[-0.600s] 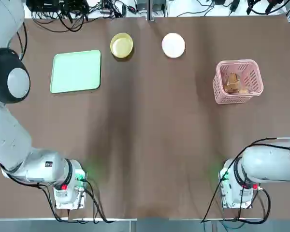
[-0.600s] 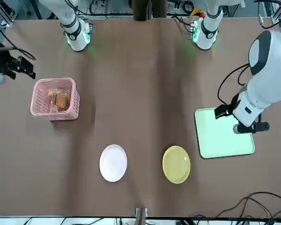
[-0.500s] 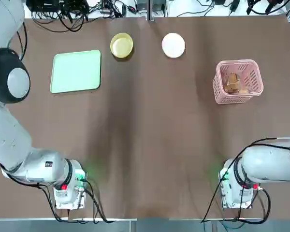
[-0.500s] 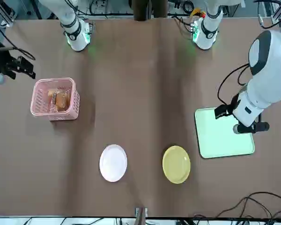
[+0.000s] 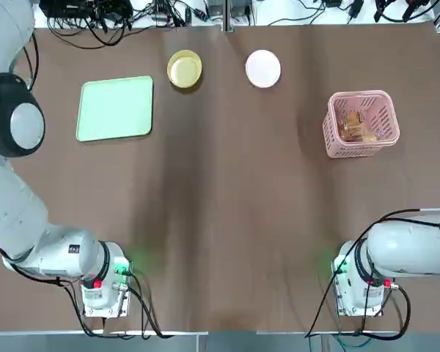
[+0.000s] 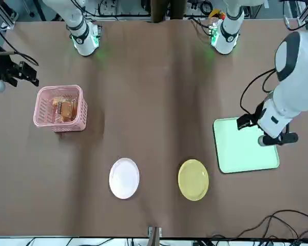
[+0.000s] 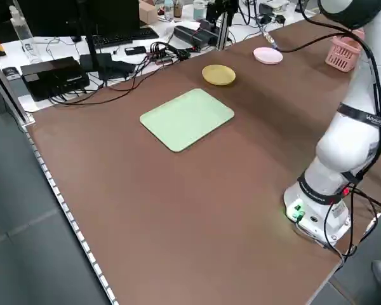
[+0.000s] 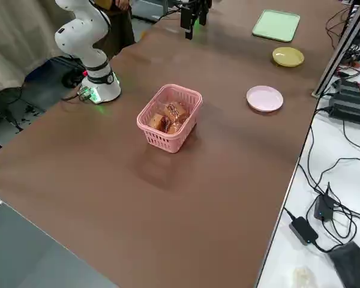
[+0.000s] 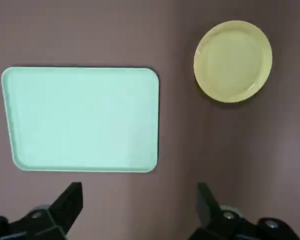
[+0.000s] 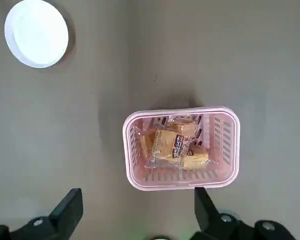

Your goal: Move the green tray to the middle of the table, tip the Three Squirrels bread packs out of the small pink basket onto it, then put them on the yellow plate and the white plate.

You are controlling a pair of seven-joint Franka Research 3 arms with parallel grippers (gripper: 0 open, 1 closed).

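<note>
The green tray [image 5: 115, 108] lies flat at the far left of the table [image 5: 227, 205]. My left gripper [image 9: 138, 205] hovers high beside one long edge of the tray [image 9: 82, 119], open and empty; in the front view the left gripper [image 6: 275, 138] hangs over the tray's outer edge. The yellow plate [image 5: 184, 70] and white plate [image 5: 263, 68] sit along the far edge. At the far right stands the small pink basket [image 5: 361, 123] with the bread packs [image 10: 175, 147] inside. High above the basket, my right gripper [image 10: 137, 210] is open and empty.
Both arm bases [image 5: 103, 290] [image 5: 359, 286] stand at the near edge with cables trailing off. More cables [image 5: 110, 22] and equipment lie beyond the far edge. Brown tabletop stretches between the tray and the basket.
The left arm has shifted slightly outward near the tray. Tray, plates and basket stand where they were.
</note>
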